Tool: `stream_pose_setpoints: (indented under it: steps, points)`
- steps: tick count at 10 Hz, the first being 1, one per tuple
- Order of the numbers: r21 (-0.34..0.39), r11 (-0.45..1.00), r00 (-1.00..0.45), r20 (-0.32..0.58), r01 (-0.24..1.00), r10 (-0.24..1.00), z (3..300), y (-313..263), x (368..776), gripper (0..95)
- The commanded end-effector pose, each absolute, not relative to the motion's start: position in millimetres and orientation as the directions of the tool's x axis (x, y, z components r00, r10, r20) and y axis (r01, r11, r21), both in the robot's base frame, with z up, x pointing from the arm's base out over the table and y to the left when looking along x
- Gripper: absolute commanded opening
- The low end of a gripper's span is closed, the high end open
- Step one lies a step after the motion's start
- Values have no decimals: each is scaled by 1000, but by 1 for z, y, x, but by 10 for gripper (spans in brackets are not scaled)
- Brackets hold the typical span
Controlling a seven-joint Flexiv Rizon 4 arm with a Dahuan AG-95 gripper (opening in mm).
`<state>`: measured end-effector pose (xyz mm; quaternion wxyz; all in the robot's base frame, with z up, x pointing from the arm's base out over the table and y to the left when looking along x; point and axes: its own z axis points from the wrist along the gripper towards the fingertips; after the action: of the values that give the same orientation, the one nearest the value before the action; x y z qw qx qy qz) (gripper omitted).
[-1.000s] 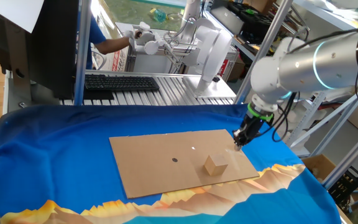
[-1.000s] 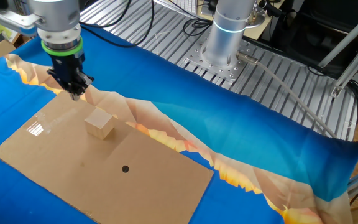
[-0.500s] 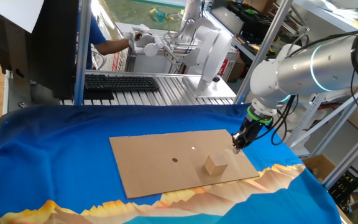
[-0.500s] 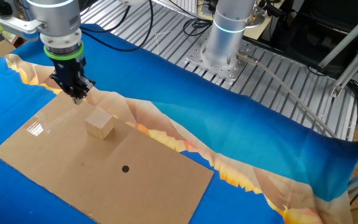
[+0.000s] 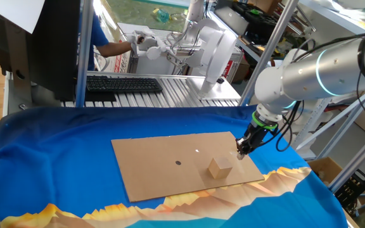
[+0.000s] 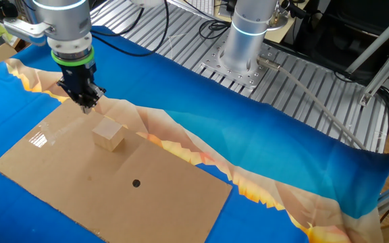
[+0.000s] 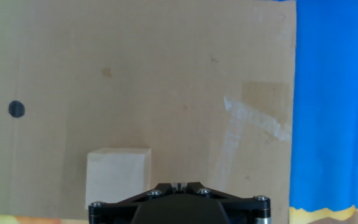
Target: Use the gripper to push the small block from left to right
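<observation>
The small block (image 5: 220, 168) is a pale wooden cube resting on the brown cardboard sheet (image 5: 163, 166), near its right end. It also shows in the other fixed view (image 6: 109, 134) and at the lower left of the hand view (image 7: 117, 176). My gripper (image 5: 241, 150) is black with a green ring, its narrow tips shut and empty. It hovers just above the cardboard, a short way beyond the block and apart from it (image 6: 87, 106). In the hand view the gripper (image 7: 178, 185) shows its tips closed together, the block just left of them.
A small dark dot (image 5: 178, 162) is marked mid-sheet. The sheet lies on a blue cloth (image 5: 56, 158) with an orange pattern along its edge. Behind are a keyboard (image 5: 122, 83), a slatted metal table, the arm's base (image 6: 250, 37) and a white robot hand (image 5: 149, 44).
My gripper has drifted a little closer to the block and slightly lower. The block has not moved.
</observation>
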<state>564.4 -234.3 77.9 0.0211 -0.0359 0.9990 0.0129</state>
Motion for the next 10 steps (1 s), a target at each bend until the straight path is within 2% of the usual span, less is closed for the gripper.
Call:
stream_pose_setpoints:
  steps: [1,3,6,7,10]
  points:
    - [30,997,-997,-37,-70,-68,79,-234,563,0]
    - [34,997,-997,-32,-69,-68,79,-234,563,0]
    - [7,997,-997,-17,-75,-75,79,-234,563,0]
    - [-24,996,-996,-7,-90,-91,79,-234,563,0]
    - [-36,995,-996,14,-92,-92,79,-234,563,0]
